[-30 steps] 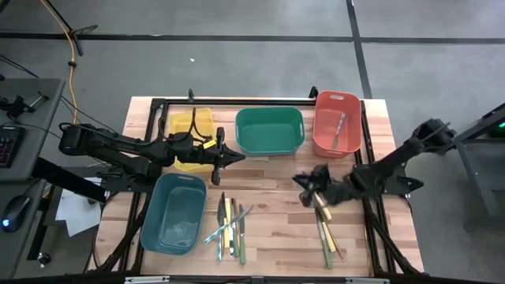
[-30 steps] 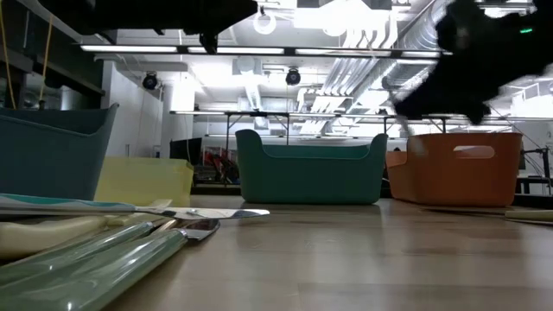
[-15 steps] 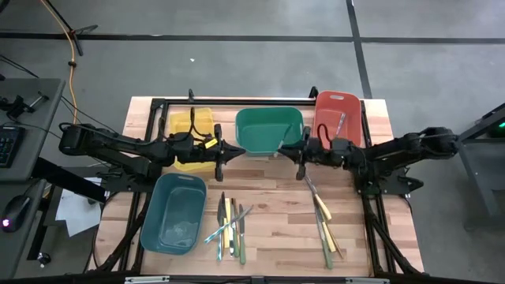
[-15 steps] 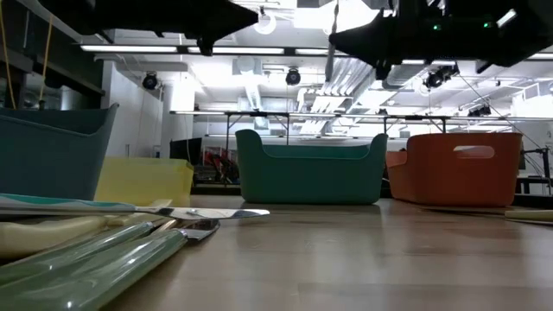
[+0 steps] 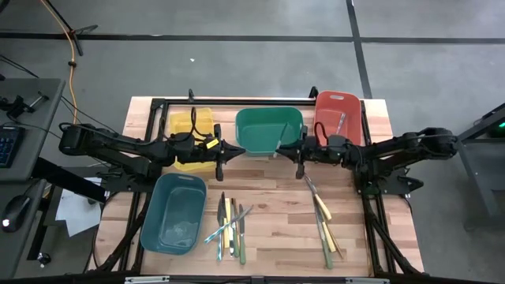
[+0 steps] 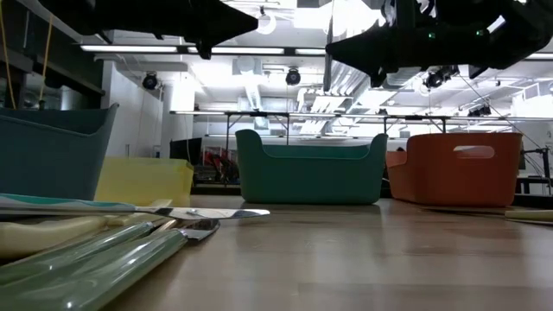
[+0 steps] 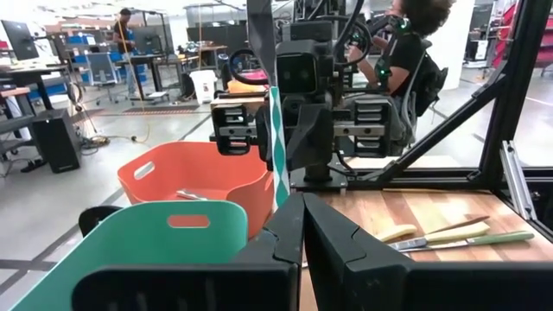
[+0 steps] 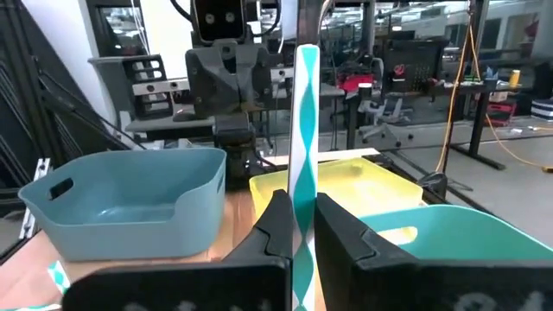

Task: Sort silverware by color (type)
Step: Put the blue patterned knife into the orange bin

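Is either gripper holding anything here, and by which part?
The right gripper pinches a green-and-white striped utensil near its lower end, upright, above the green bin. The left gripper is shut on nothing.

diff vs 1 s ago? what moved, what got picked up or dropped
The right gripper swung from above the right-hand utensil pile up to the green bin's right edge, shut on a green-and-white patterned utensil that stands upright between its fingers. Nothing let go. The left gripper stayed shut and empty between the yellow bin and the green bin; bins and loose utensils unchanged.

High cam looks straight down on tabletop (image 5: 268, 205); low cam level at tabletop height; wrist cams face each other (both show green bin (image 7: 164, 246)).
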You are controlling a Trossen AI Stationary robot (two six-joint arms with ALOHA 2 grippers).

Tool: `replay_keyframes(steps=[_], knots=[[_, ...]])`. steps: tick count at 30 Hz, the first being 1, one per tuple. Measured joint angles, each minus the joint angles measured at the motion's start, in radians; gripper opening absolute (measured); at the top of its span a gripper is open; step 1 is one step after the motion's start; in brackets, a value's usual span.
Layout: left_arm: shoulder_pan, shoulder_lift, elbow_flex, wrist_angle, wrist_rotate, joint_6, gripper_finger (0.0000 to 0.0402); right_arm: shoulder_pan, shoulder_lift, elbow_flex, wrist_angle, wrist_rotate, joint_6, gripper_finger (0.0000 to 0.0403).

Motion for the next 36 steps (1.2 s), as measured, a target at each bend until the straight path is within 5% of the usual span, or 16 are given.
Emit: replay_keyframes(steps=[3,15,17,26,36], knots=[[0.0,0.0,0.0,0.0,0.0,0.001,0.0003,0.001,-0.007,0.0,-0.041,0.092,-0.001,0.0009],[0.0,0.0,0.0,-0.074,0.0,0.0,0.0003,-0.026,-0.209,0.0,-0.551,0.991,0.037,0.0009],[0.0,0.0,0.0,-0.077,0.0,-0.002,0.0003,-0.049,-0.222,0.0,-0.656,1.065,0.111,0.0009],[0.0,0.0,0.0,-0.079,-0.001,-0.028,0.0003,-0.31,-0.226,0.0,-1.058,0.784,0.456,0.0009],[-0.002,0.0,0.0,-0.122,-0.001,-0.053,0.0003,-0.462,-0.226,0.0,-1.176,0.537,0.51,0.0013]])
